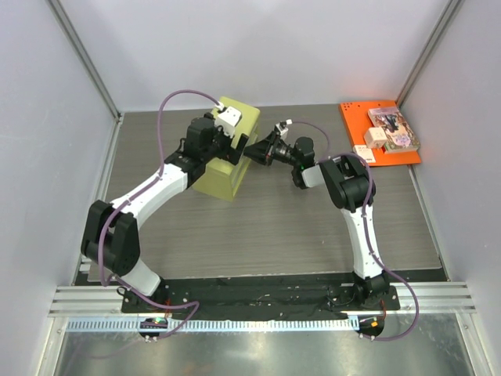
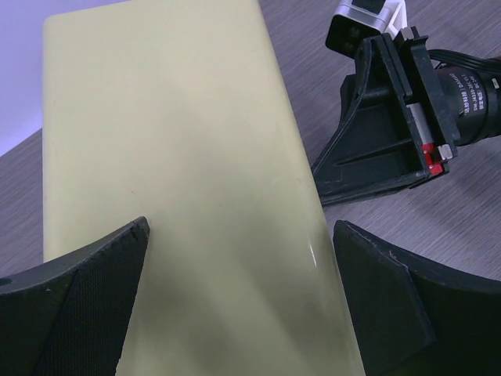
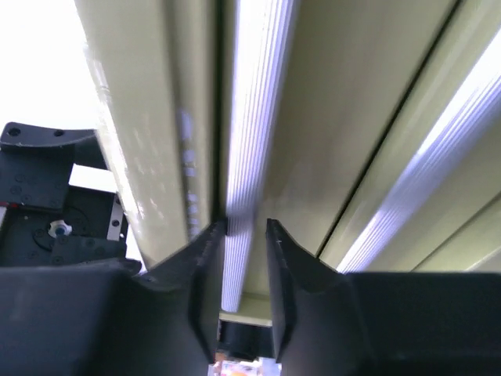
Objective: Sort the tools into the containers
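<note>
Two grippers work on one pale yellow box (image 1: 221, 178), upper centre of the overhead view. The left gripper (image 2: 241, 227) stands wide open over the box's broad face, holding nothing, probably to steady it. The right gripper (image 3: 246, 227), narrowed to a slit, seems to pinch a ribbed edge, likely to open the box. The small items (image 1: 387, 129) lie on an orange board (image 1: 356, 117), upper right.

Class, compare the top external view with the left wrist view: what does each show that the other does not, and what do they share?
Only the top external view shows the orange board carrying small items in the far right corner. Only the left wrist view shows the left fingers close up, spread wide apart. Both show the yellow-green container and the right fingers at its edge.
</note>
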Controlling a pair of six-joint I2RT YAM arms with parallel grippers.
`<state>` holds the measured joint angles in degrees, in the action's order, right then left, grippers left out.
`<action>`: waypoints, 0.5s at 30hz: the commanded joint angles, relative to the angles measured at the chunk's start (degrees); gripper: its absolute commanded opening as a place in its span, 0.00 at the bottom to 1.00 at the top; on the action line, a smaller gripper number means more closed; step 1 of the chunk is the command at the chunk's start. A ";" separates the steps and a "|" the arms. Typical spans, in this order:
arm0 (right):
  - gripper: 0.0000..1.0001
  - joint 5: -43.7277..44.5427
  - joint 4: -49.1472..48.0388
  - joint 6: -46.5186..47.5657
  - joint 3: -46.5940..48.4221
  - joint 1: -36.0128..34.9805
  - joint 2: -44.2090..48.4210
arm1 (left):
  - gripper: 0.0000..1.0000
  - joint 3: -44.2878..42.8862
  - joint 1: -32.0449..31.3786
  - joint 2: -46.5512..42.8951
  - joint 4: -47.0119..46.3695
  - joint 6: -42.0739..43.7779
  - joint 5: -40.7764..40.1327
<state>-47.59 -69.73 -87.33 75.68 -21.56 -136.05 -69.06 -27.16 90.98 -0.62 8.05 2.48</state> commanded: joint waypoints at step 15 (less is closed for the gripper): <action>0.10 4.97 -16.14 -9.26 -3.61 -5.16 -0.18 | 1.00 0.77 -0.70 1.22 1.41 0.30 -0.55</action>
<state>-41.76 -75.55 -95.22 72.40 -23.27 -136.16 -69.06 -27.68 91.20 -0.95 8.27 2.37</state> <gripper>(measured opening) 0.208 0.997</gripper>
